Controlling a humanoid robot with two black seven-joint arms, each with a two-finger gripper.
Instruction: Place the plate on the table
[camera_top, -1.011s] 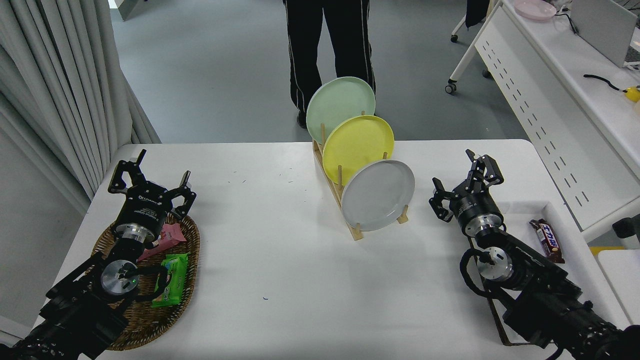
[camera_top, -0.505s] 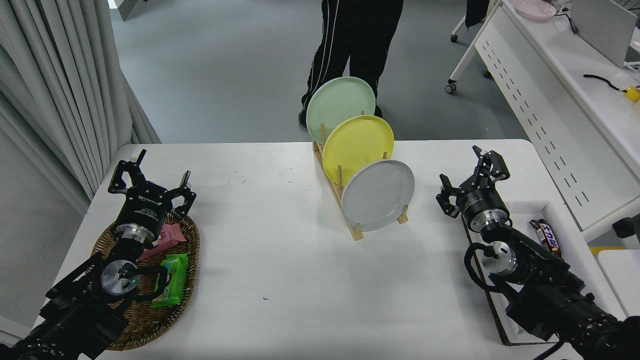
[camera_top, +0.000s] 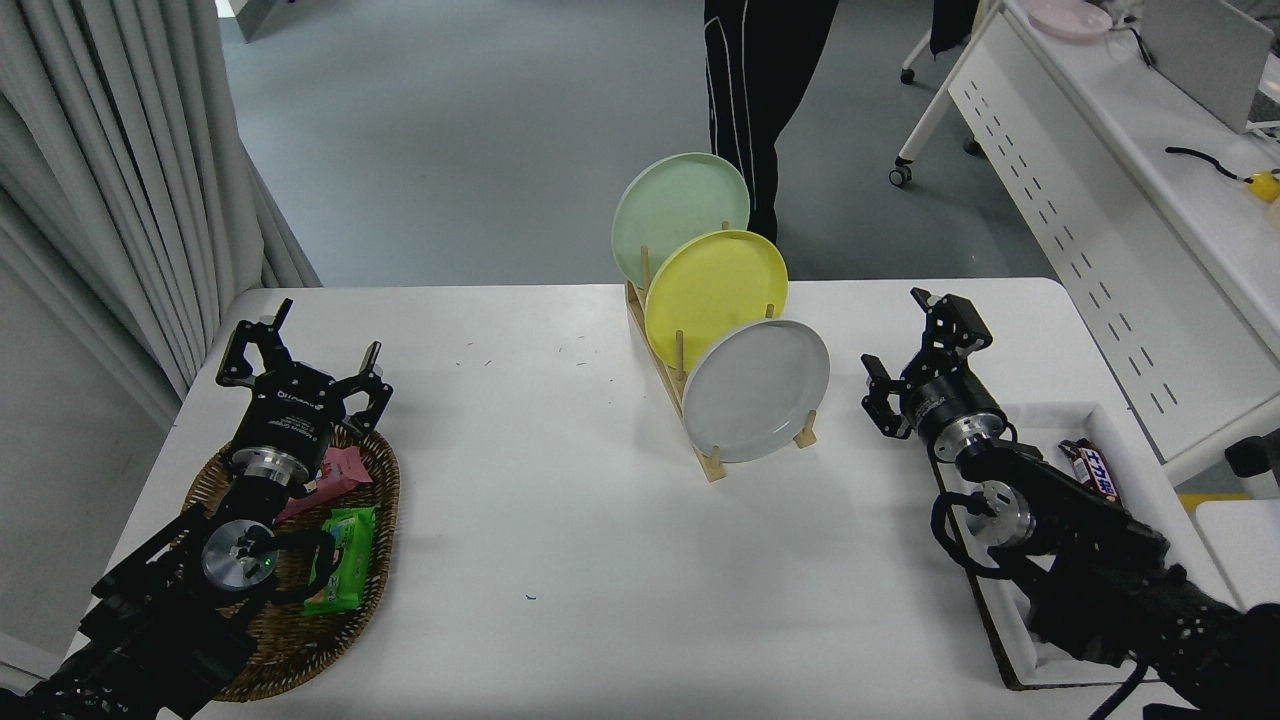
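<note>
The light-grey plate (camera_top: 757, 389) stands on edge in the front slot of a wooden rack (camera_top: 712, 462) at the middle of the white table (camera_top: 560, 520). Behind it in the rack stand a yellow plate (camera_top: 716, 293) and a pale green plate (camera_top: 679, 209). My right gripper (camera_top: 900, 335) is open and empty, a little to the right of the grey plate and apart from it. My left gripper (camera_top: 300, 345) is open and parked at the lower left, above a wicker basket (camera_top: 300, 620).
The basket holds a pink packet (camera_top: 335, 475) and a green packet (camera_top: 343, 560). A white tray (camera_top: 1090, 420) with a chocolate bar (camera_top: 1095, 477) lies under my right arm. A person's legs (camera_top: 760, 80) are beyond the far edge. A white side desk (camera_top: 1120, 180) stands at the right.
My right gripper has turned and shifted slightly left, toward the grey plate. The person behind the table has walked to the right. The left arm has not moved.
</note>
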